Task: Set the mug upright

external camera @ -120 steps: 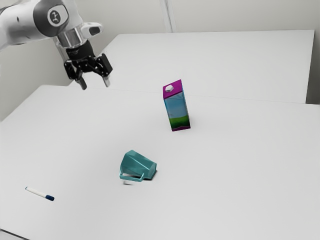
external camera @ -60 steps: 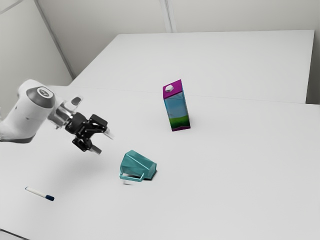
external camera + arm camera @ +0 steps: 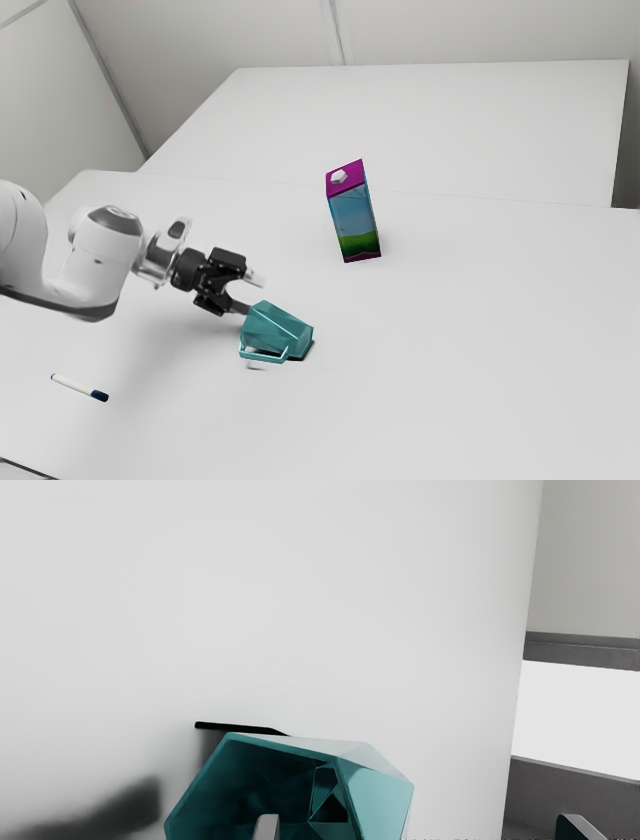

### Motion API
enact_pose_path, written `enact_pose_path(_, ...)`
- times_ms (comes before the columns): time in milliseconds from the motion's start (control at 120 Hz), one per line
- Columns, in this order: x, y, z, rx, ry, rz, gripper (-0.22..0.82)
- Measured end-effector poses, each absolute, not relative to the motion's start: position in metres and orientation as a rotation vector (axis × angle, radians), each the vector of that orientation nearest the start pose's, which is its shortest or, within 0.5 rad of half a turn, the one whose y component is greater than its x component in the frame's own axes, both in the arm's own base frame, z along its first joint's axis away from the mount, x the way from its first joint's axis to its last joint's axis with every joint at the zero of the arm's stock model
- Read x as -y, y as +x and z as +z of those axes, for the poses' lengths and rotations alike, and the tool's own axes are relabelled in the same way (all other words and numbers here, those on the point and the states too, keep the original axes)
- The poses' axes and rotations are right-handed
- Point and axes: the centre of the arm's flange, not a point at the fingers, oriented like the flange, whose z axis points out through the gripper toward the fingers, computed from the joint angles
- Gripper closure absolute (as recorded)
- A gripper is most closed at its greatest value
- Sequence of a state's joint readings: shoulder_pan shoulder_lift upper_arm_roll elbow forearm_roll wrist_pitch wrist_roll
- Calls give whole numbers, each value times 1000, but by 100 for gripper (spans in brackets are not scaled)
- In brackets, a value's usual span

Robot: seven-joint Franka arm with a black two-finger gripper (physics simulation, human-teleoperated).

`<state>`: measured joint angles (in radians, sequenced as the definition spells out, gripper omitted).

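Observation:
The teal mug [image 3: 278,332] lies on its side on the white table, its handle toward the exterior view's bottom. In the exterior view my gripper [image 3: 254,294] is low at the mug's upper left, fingers apart. The wrist view has the mug [image 3: 382,795] with its open mouth facing my hand. There, my open gripper [image 3: 421,826] has one fingertip [image 3: 267,827] in front of or inside the mouth and the other beyond the mug's outer wall. Whether either finger touches the mug, I cannot tell.
A purple, blue and green carton [image 3: 354,215] stands behind the mug, toward the exterior view's upper right. A white marker with a dark blue cap [image 3: 80,387] lies at the exterior view's lower left. The table [image 3: 480,350] extends around them.
From high at the exterior view's upper left, my hand has come down and tilted, then moved rightward up to the mug. The mug, carton and marker have kept their places.

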<state>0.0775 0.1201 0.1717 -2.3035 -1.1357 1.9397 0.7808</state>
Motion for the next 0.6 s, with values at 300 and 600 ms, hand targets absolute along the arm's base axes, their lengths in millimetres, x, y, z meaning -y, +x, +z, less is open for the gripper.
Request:
enact_pose_path(300, -54, 479, 277, -123, 2112, 150, 0)
enact_pose_path(600, -45, 475, 270, -74, 2092, 189, 3)
